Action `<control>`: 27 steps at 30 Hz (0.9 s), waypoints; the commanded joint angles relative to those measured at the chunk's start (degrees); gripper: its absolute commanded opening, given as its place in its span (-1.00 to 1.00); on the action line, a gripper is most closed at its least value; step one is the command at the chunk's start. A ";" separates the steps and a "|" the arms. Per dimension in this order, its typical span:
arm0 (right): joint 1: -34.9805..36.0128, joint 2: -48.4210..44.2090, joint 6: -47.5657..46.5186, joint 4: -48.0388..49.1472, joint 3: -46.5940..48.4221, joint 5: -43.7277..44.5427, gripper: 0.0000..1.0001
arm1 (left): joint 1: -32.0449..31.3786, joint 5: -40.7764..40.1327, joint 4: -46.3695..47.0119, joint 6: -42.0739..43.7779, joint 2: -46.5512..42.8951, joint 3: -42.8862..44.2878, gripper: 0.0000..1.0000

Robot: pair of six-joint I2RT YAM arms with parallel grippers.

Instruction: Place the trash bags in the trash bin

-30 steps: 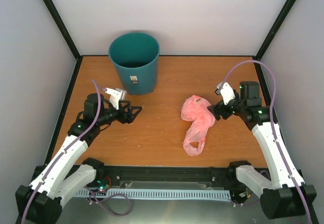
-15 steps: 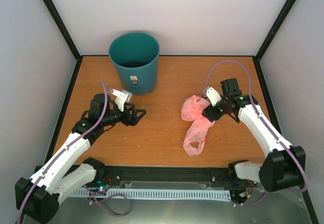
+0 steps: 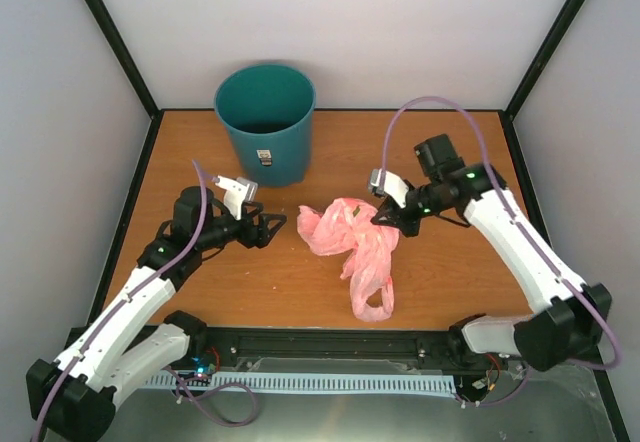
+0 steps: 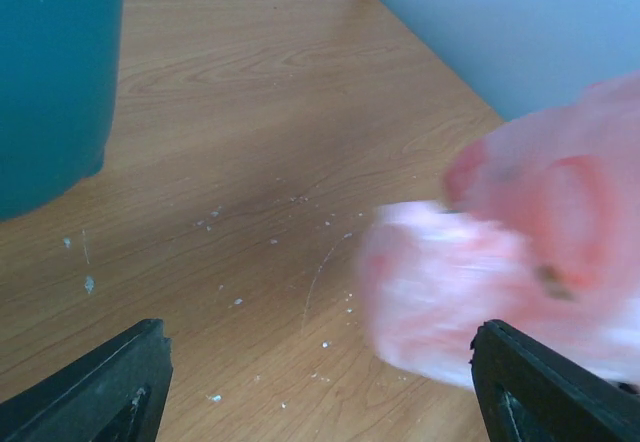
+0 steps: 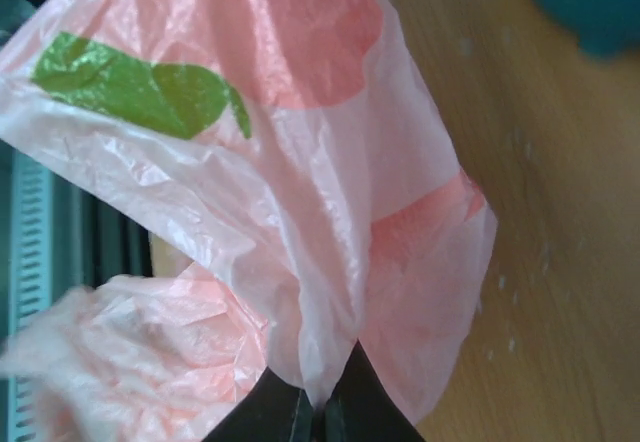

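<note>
Wooden tabletop (image 3: 450, 282): right gripper (image 3: 384, 218) pinches a fold of thin pink plastic bag (image 3: 345, 234), judged limp, slippery; left gripper (image 3: 272, 225) wide.

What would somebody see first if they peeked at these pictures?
The crinkly pink plastic bag in the middle of the wooden table jumps out first, pinched at one edge by the right gripper. Next comes the round teal trash bin standing at the far left, with the left gripper open a little nearer than it.
</note>
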 commanded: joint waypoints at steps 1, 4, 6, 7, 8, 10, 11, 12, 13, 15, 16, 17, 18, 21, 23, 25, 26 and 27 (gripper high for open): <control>-1.24 -3.60 -8.44 -9.04 5.33 -12.50 -0.94 | -0.51 -1.98 -0.18 0.55 -1.49 1.77 0.66; -4.79 2.54 -0.71 3.76 -0.32 -3.52 -0.94 | -0.51 -1.89 -0.02 0.47 -1.84 1.64 0.66; -7.36 11.54 6.29 9.20 0.63 3.99 -0.52 | -0.51 -1.79 0.03 0.41 -1.99 1.60 0.66; -8.46 15.96 10.35 10.34 2.74 8.77 -0.19 | -0.51 -1.75 0.11 0.40 -2.02 1.54 0.66; -9.49 19.98 12.80 10.01 4.94 11.35 0.05 | -0.51 -1.62 0.17 0.37 -1.97 1.51 0.67; -12.11 22.52 14.98 9.67 6.55 8.86 0.30 | -0.51 -1.62 0.13 0.30 -1.77 1.53 0.66; -12.50 21.42 15.53 11.16 6.10 7.45 0.34 | -0.51 -1.61 0.10 0.32 -1.65 1.61 0.66; -12.56 19.65 15.85 12.15 5.37 7.24 0.40 | -0.51 -1.65 0.07 0.36 -1.59 1.61 0.66; -12.57 17.79 16.10 12.84 4.87 7.44 0.46 | -0.51 -1.64 0.08 0.37 -1.60 1.62 0.67; -12.56 13.84 16.47 13.00 4.04 8.50 0.53 | -0.49 -1.77 0.09 0.42 -1.64 1.58 0.67; -12.57 11.66 16.28 12.71 3.46 9.22 0.54 | -0.51 -1.73 0.05 0.33 -1.71 1.54 0.67; -12.57 9.46 15.79 12.19 2.74 9.31 0.55 | -0.51 -1.66 0.11 0.31 -1.83 1.53 0.67; -12.57 7.12 14.67 11.58 1.74 9.01 0.57 | -0.51 -1.57 0.17 0.27 -1.85 1.52 0.67; -12.48 -0.25 10.08 9.14 -2.29 7.23 0.65 | -0.51 -1.47 0.22 0.08 -1.90 1.45 0.67; -12.48 -4.99 7.39 8.47 -6.01 8.72 0.71 | -0.51 -1.31 0.27 -0.06 -2.00 1.29 0.67; -12.40 -9.61 4.62 8.53 -10.93 11.57 0.78 | -0.51 -1.06 0.48 -0.13 -2.05 1.16 0.67; -12.39 -11.06 3.35 8.57 -12.91 13.24 0.80 | -0.51 -0.87 0.59 -0.16 -2.12 1.10 0.66; -12.39 -12.15 1.97 8.55 -14.73 14.93 0.82 | -0.51 -0.58 0.88 -0.23 -2.00 0.97 0.66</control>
